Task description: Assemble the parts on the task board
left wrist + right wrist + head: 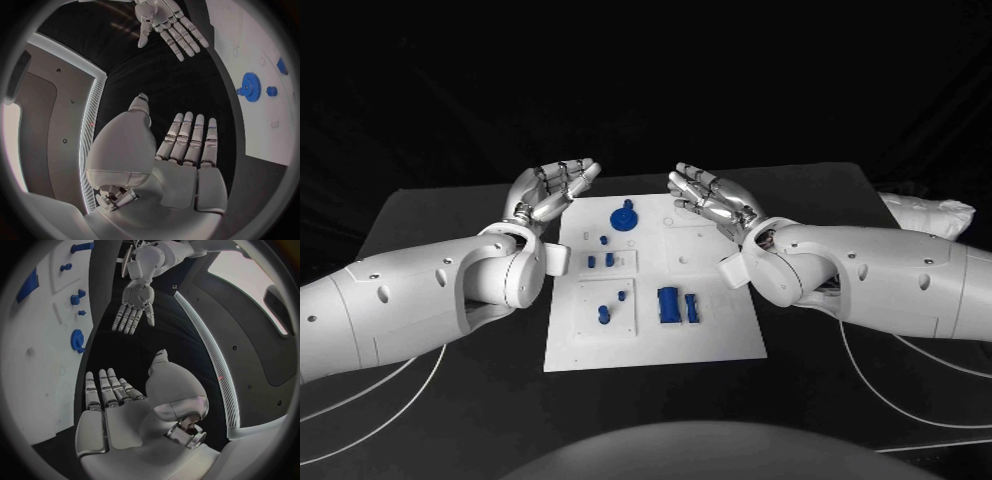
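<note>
White task board (581, 350), flat at mid black tabletop (444, 215). Blue parts on it: gear (625, 216) at far end; small pegs (599, 261) in the middle; two taller blocks (679, 304) nearer the robot. Left hand (553, 190) and right hand (711, 196) flank the far end, palms facing inward, fingers spread, grasping nothing. Step in hand: undetermined; the layout fits parts awaiting seating or already seated. Any pick calls for a palm turned down over one piece.
</note>
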Robot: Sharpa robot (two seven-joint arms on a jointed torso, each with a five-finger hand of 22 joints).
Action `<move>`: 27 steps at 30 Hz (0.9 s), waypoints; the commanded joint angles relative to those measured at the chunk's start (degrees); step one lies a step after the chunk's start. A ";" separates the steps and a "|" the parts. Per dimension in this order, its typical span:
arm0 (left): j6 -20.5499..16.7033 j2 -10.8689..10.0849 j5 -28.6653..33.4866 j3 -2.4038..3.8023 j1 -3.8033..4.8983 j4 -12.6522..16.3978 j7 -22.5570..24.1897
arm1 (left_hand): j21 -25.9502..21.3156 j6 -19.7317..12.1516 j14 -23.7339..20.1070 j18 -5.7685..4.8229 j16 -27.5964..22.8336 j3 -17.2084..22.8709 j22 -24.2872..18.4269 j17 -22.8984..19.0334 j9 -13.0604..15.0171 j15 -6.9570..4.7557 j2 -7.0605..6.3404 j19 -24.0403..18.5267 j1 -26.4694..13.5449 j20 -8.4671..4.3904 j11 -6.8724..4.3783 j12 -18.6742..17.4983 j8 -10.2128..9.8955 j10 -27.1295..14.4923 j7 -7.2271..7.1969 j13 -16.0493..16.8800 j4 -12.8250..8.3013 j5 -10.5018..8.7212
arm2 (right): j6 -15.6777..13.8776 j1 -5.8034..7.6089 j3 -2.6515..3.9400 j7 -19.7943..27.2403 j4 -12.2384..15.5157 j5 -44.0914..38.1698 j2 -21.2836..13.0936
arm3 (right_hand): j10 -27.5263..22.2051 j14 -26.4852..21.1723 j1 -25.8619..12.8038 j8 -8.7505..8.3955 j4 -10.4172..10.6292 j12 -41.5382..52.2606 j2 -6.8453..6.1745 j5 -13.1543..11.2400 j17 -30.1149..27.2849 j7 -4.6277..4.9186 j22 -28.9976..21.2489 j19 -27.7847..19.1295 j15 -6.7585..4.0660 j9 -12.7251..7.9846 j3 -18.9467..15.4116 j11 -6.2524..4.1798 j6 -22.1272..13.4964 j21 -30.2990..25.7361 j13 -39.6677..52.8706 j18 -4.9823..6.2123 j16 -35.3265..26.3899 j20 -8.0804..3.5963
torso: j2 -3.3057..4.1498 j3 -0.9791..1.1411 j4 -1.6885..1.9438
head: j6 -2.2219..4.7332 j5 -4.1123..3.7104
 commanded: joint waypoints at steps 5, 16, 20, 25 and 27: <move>-0.66 -0.36 0.38 0.01 -0.49 0.61 1.07 | -2.84 -14.15 -10.59 -2.94 -7.22 5.16 -7.32 -5.30 -3.88 -3.33 5.07 -10.57 -21.91 -5.23 -3.28 -2.05 -1.12 -14.11 -3.85 -3.69 -5.11 -4.67 | 1.52 -0.09 0.06 2.41 -1.26 1.91 1.13 | -4.59 -7.69 -18.12 -2.86 -5.17 -3.85 -3.21 -3.31 -8.78 -4.73 -9.42 -5.89 -2.70 -4.12 6.00 -3.45 -4.19 -1.70 -8.58 -1.66 -3.45 -4.28 | -0.12 0.15 0.00 | 1.42 0.74; -8.64 -1.91 0.17 7.77 -6.42 4.95 -3.68 | -2.84 -23.19 -15.84 -4.55 -13.68 5.16 -10.88 -5.30 -3.88 -9.04 5.07 -15.02 -38.89 -8.54 -5.47 -3.99 -6.39 -23.37 -5.81 -3.69 -9.12 -8.37 | -6.68 -3.57 4.57 3.88 -0.17 5.55 0.68 | -9.53 -7.69 -53.11 -2.86 -16.76 -11.16 -9.32 -3.31 -16.57 -4.73 -16.71 -5.89 -6.73 -9.29 17.30 -9.04 -4.19 -1.70 -19.86 -7.50 -7.58 -11.82 | -2.11 -0.12 0.25 | 5.52 1.64; -12.28 -2.62 0.07 11.30 -9.13 6.92 -5.85 | -2.84 -26.00 -17.53 -5.16 -15.84 5.16 -11.99 -5.30 -3.88 -9.04 5.07 -16.38 -44.36 -9.61 -9.84 -8.31 -6.39 -26.24 -6.65 -3.69 -10.43 -9.58 | -13.20 -6.33 8.16 5.04 0.69 8.45 0.32 | -9.53 -7.69 -58.35 -2.86 -16.76 -11.16 -9.32 -3.31 -16.57 -4.73 -16.71 -5.89 -6.73 -9.29 17.30 -9.04 -4.19 -1.70 -19.86 -7.50 -7.58 -11.82 | -3.83 -0.35 0.46 | 9.08 2.42; -13.56 -2.87 0.04 12.55 -10.09 7.62 -6.61 | -2.84 -28.66 -18.92 -5.79 -17.88 5.16 -13.05 -5.30 -3.88 -9.04 5.07 -17.66 -49.60 -14.55 -9.84 -8.31 -6.39 -28.97 -11.07 -3.69 -11.64 -10.78 | -18.14 -8.42 10.88 5.93 1.35 10.64 0.05 | -9.53 -7.69 -58.35 -2.86 -16.76 -11.16 -9.32 -3.31 -16.57 -4.73 -16.71 -5.89 -6.73 -9.29 17.30 -9.04 -4.19 -1.70 -19.86 -7.50 -7.58 -11.82 | -5.36 -0.56 0.66 | 12.27 3.13; -13.56 -2.87 0.04 12.55 -10.09 7.62 -6.61 | -2.84 -29.51 -19.48 -5.79 -18.60 5.16 -13.42 -5.30 -3.88 -9.04 5.07 -18.24 -51.37 -14.55 -9.84 -8.31 -6.39 -29.90 -11.07 -3.69 -12.05 -11.16 | -19.24 -8.89 11.49 6.13 1.49 11.13 -0.01 | -9.53 -7.69 -58.35 -2.86 -16.76 -11.16 -9.32 -3.31 -16.57 -4.73 -16.71 -5.89 -6.73 -9.29 17.30 -9.04 -4.19 -1.70 -19.86 -7.50 -7.58 -11.82 | -5.76 -0.62 0.71 | 13.10 3.31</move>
